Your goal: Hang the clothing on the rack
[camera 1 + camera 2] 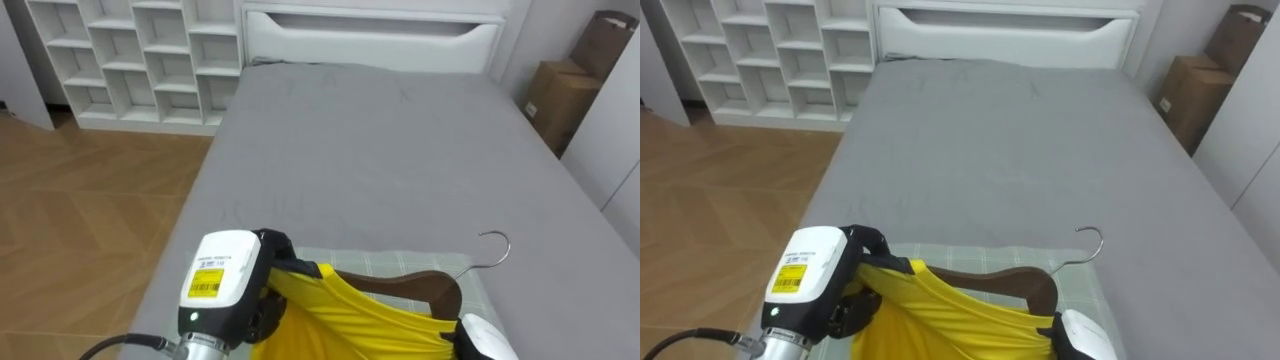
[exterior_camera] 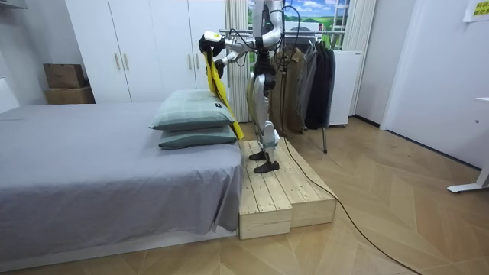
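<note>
**Robot.** Stands upright on a wooden platform (image 2: 284, 197) against the pillow end of the bed (image 1: 380, 140). It faces down the mattress with both arms raised in front of it.

**Left hand** (image 1: 228, 283). At 7 o'clock in the eye views, white back turned up. Its dark fingers (image 1: 277, 247) are clenched over the yellow garment (image 1: 350, 318) where the cloth covers one end of the hanger. The wood beneath is probably inside that grasp too, but the cloth hides it.

**Right hand** (image 1: 487, 342). At 5 o'clock, cut by the lower edge, touching the garment's other end. Its grip cannot be told.

**Yellow garment.** Draped over the hanger, held in the air between the two hands and above the pillows. In the room view it hangs down from the hands in a long yellow fall.

**Hanger** (image 1: 432, 288). Dark wood, the bare arm showing past the cloth. Its metal hook (image 1: 494, 246) points toward 2 o'clock, clear of both hands.

**Pillows** (image 2: 195, 116). Two, pale green check, stacked on the bed directly under the garment.

**Bed.** Grey cover, smooth, running toward 12 o'clock to a white board (image 1: 370, 35) across its far end.

**Shelf unit** (image 1: 130, 60). White open compartments, at 11 o'clock, standing on wood flooring.

**Cardboard boxes** (image 1: 562, 95). At 2 o'clock, beside the bed's far corner.

**Clothes rack** (image 2: 307, 76). Behind the robot, hung with dark clothes.

**Wardrobe** (image 2: 145, 46). White doors, on the room view's left of the rack.
</note>
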You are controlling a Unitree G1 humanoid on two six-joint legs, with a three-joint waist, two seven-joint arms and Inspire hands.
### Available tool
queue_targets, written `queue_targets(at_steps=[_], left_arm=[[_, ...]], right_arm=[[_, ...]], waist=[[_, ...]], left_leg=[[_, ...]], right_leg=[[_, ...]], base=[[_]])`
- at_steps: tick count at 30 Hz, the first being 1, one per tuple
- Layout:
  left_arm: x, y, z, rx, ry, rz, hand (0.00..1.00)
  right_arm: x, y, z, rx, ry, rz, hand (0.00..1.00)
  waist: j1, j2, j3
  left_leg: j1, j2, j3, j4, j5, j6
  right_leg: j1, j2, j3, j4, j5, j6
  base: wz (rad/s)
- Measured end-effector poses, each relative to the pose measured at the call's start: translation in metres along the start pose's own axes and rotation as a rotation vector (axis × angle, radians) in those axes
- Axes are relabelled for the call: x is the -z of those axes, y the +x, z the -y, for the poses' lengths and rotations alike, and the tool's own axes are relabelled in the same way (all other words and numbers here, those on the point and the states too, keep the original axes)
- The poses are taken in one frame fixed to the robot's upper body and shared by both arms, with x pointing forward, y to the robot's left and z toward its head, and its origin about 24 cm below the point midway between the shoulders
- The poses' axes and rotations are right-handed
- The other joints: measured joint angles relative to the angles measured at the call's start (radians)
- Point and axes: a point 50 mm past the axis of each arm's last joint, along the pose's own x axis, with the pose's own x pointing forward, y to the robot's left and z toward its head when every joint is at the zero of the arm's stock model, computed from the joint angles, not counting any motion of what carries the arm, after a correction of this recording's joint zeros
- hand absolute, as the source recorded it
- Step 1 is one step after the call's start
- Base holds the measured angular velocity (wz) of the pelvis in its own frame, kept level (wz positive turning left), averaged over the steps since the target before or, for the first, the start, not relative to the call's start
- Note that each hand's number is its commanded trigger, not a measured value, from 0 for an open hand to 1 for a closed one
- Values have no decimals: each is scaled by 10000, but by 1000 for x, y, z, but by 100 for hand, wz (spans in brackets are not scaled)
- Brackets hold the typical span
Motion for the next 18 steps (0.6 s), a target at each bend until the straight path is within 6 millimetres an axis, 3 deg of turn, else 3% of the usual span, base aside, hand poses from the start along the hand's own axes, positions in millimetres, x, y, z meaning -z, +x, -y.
queue_targets(at_steps=[11, 13, 14, 15, 18], left_arm=[[0, 0, 0, 6, -4, -4, 100], [0, 0, 0, 9, -2, -5, 57], [0, 0, 0, 10, -3, -6, 16], [0, 0, 0, 9, -11, -9, 0], [0, 0, 0, 6, -31, -15, 0]], right_arm=[[1, 0, -2, -60, 124, -1, 100], [1, 0, -2, -60, 127, -4, 100], [1, 0, -2, -58, 126, -4, 100], [1, 0, -2, -52, 120, -2, 100], [1, 0, -2, -16, 88, 4, 100]], waist=[[2, 0, -1], [-18, -2, -5], [-18, -4, -6], [-22, -10, -10], [-25, -21, -16]], left_leg=[[-23, 2, 10, -75, 0, 0], [-19, 1, 8, -82, 0, 0], [-11, 0, 8, -77, 1, 1], [-3, -1, 9, -46, 2, 2], [-13, -6, 12, 19, 2, 3]], right_leg=[[-67, 6, 0, 9, 0, 0], [-64, 5, -10, 9, 0, 0], [-54, 3, -8, 9, 0, 0], [-40, -1, 3, 10, 0, 0], [-33, -12, 26, 11, 0, 0]], base=[[0], [0], [0], [0], [-1]])
